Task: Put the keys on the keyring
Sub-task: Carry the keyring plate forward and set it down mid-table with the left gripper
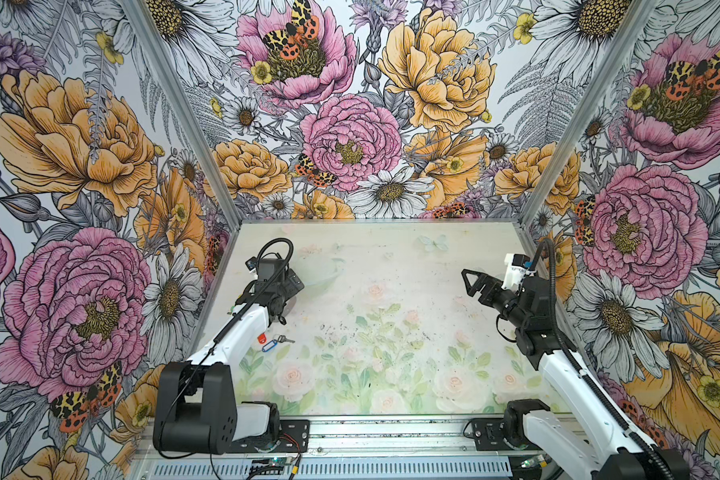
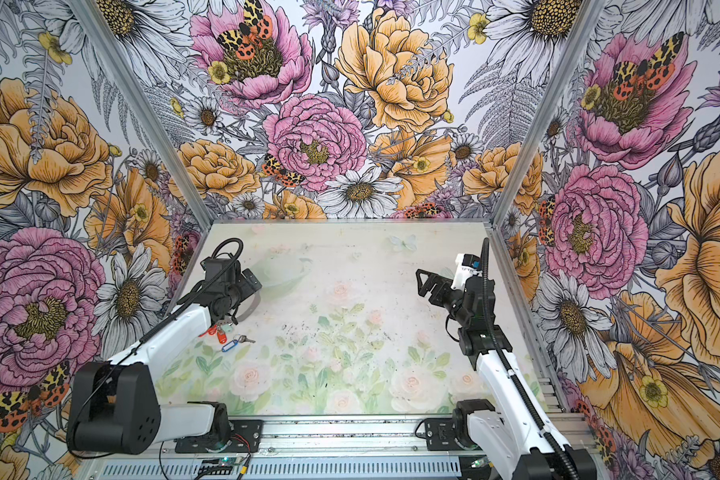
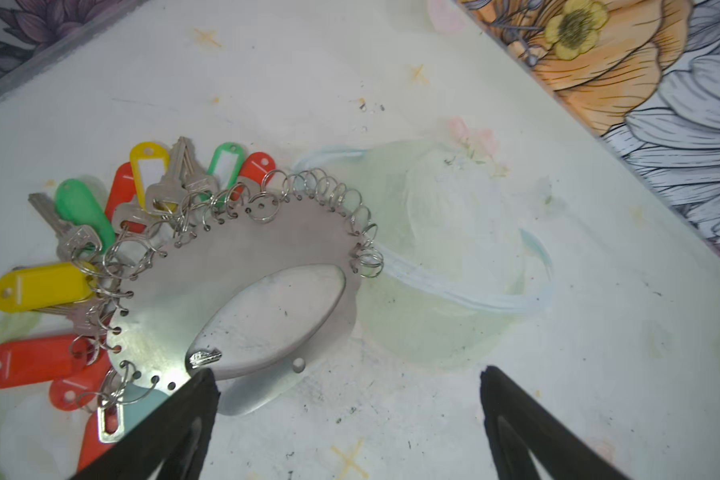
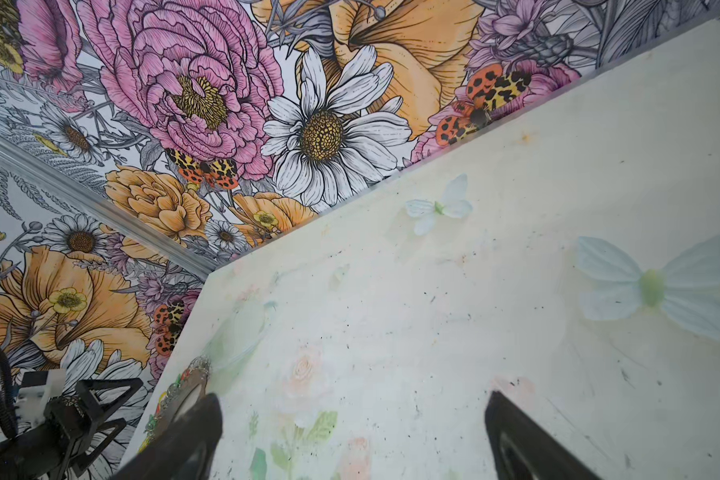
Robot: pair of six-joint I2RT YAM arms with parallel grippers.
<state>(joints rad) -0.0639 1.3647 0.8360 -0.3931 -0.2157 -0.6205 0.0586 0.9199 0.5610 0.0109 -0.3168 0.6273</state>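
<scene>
The keyring, a flat grey metal plate with an oval hole and wire loops round its rim, lies flat on the table. Several keys with yellow, green and red tags fan out from one side of its rim. My left gripper hovers open just beside it, one fingertip over its edge, nothing between the jaws. In both top views a blue-tagged key lies loose near the left arm, which hides most of the keyring. My right gripper is open and empty, raised at the right.
Flower-patterned walls close in the pale floral table at the back and both sides. A metal rail with both arm bases runs along the front edge. The left forearm reaches over the tags.
</scene>
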